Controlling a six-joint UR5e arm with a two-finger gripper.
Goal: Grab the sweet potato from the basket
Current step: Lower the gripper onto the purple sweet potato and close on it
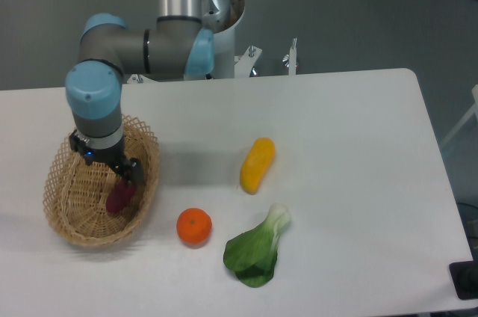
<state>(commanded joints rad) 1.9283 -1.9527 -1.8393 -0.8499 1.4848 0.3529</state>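
The sweet potato (119,196) is seen lying inside the basket (67,223), toward its right half, with only its lower end showing below the tool. The gripper (112,175) is positioned directly above it, pointed down into the basket, which is judged to be an alignment for a top-down grasp along the tuber's narrow width. One dark finger (133,170) can be made out just above the potato's upper end; the other shows to the left of the wrist. The fingers are parted wide, and the potato is not gripped, though whether it is touched cannot be told. The yellow vegetable (258,164), orange (194,226) and leafy green (256,250) are left on the table (358,182), well apart from the basket.
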